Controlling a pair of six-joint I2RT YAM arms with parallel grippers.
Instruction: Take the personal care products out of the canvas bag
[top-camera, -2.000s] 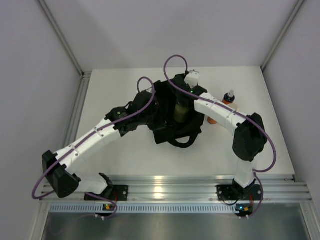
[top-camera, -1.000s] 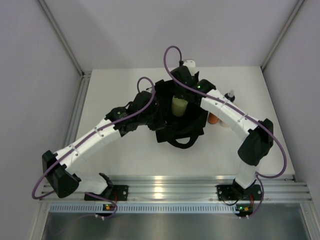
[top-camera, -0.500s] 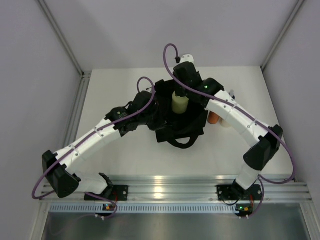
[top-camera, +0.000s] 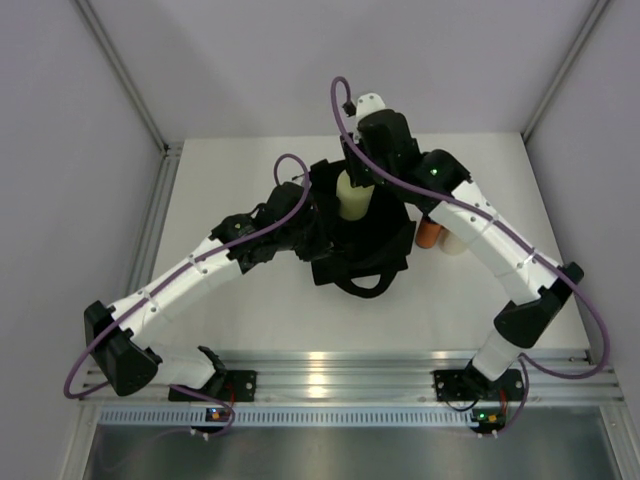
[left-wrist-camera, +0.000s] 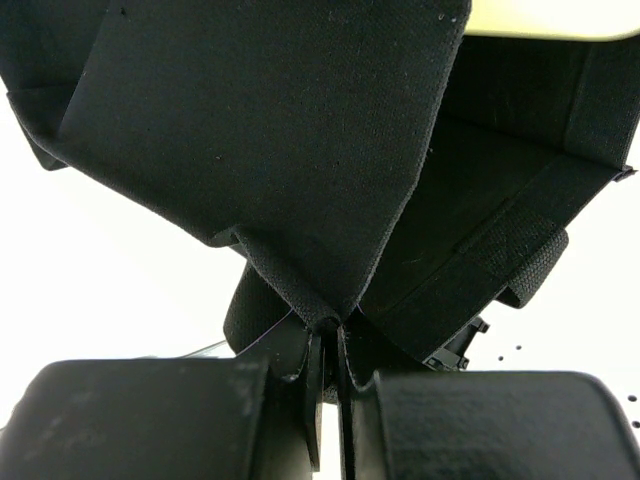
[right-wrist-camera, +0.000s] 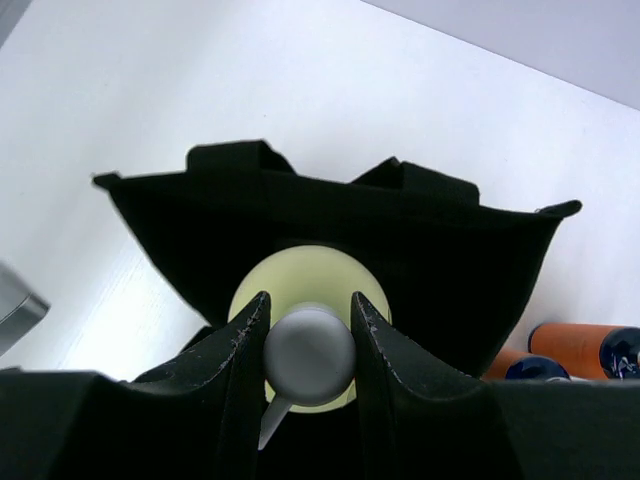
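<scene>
Over one bag (top-camera: 372, 250) pinched by left claw (left-wrist-camera: 330, 345), right claw (right-wrist-camera: 308, 302) grips one pale bottle (right-wrist-camera: 300, 268); seemingly two orange bottles (right-wrist-camera: 575, 342).

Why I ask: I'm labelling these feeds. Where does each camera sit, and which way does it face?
Top external: above and behind the bases, facing down on the table; left arm and right arm show.
Left wrist: on the left arm, facing along the left gripper, shut on the canvas bag.
Right wrist: facing down past the right gripper, shut on the yellow-green bottle; orange bottles beside the bag.
Shared: all show the bag; top and right wrist, the held bottle.
</scene>
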